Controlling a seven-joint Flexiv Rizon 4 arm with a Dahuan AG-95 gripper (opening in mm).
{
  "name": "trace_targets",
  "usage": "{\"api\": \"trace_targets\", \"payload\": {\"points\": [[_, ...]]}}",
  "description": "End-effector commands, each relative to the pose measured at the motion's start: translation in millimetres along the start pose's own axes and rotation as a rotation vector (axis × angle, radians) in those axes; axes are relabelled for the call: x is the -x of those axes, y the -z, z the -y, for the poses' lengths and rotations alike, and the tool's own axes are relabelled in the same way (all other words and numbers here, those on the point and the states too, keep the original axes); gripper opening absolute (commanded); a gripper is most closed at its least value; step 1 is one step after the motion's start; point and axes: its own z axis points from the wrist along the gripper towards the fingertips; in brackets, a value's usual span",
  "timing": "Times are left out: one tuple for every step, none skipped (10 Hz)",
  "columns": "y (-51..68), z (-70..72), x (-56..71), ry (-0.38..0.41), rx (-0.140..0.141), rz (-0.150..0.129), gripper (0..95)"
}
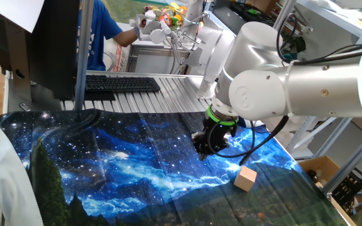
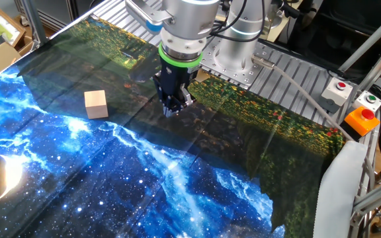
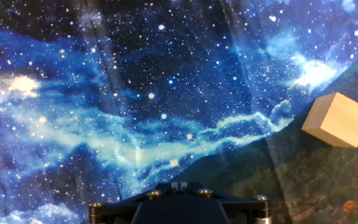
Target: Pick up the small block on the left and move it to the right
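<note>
On the galaxy-print cloth (image 2: pixel 78 172), I see the small block (image 2: pixel 96 104) lying apart from my empty gripper (image 2: pixel 174 106), jaw opening unclear; looks light, rigid; I'd grip opposite flat faces.

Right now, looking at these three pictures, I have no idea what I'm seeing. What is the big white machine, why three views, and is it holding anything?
The white machine is a robot arm with a black two-finger gripper at its end. Two pictures come from fixed cameras on different sides of the table; the third is from a camera on the hand, looking down past the gripper. The table is covered by a starry blue galaxy-print cloth. On it lies the small block, a pale wooden cube, also seen in the other fixed view and at the hand view's right edge. The gripper hangs over the cloth beside the block, apart from it. It holds nothing; whether its fingers are open is hard to tell.
</note>
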Motion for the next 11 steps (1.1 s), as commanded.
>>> {"api": "trace_targets", "payload": {"points": [[-0.3,-1.2,2.3,-0.113,-0.004,-0.005,0.0],[1.6,5.2,6.6,-0.184,-0.009,-0.002,0.0],[3.2,23.1,11.4,-0.216,-0.023,-0.012,0.0],[-3.0,67.8,21.8,-0.224,-0.024,-0.009,0.0],[-9.6,90.7,28.8,-0.235,-0.029,-0.002,0.0],[-2.2,87.9,43.6,-0.259,-0.051,0.012,0.0],[4.0,100.1,60.0,-0.238,-0.059,0.014,0.0],[4.0,100.1,60.0,-0.238,-0.059,0.014,0.0],[11.5,119.6,91.5,-0.186,-0.053,-0.001,0.0],[9.4,132.6,108.8,-0.177,-0.05,-0.002,0.0],[4.5,139.0,116.9,-0.176,-0.036,-0.008,0.0]]}}
